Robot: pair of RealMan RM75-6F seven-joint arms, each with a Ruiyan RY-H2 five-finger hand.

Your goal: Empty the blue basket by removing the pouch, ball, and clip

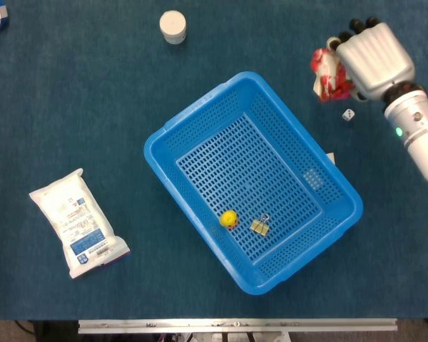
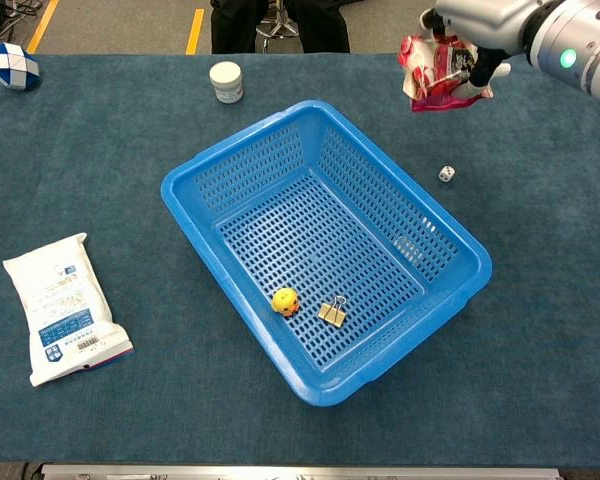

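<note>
- Well, starting at the far left, a white packet [image 2: 63, 305] lies flat on the table [image 2: 540, 380], well apart from the basket; it is no part of my job.
- At the far left corner sits a blue-and-white puzzle toy [image 2: 12, 65], and further along the back a small white jar [image 2: 226, 81]; neither concerns me.
- Next comes the blue basket [image 2: 242, 150], sitting skewed on the table. Two of its three things are still inside: the yellow ball [image 2: 285, 300] and, just beside it on the right, the clip [image 2: 332, 312], both near the front corner of the floor.
- To the right of the basket a small die [image 2: 446, 173] rests on the table.
- Furthest right, my right hand [image 1: 373, 57] holds the red and white pouch [image 2: 435, 72], clear of the basket's rim and beyond its far right corner. From the head view I think the pouch hangs a little above the table, though I cannot be sure it isn't touching.
- My left hand shows in neither view.
- So the step in hand is the first: the pouch is out but not yet set down.
- Next, I judge, I must lower it to a bare patch clear of the die, let go, then go back for the ball.
</note>
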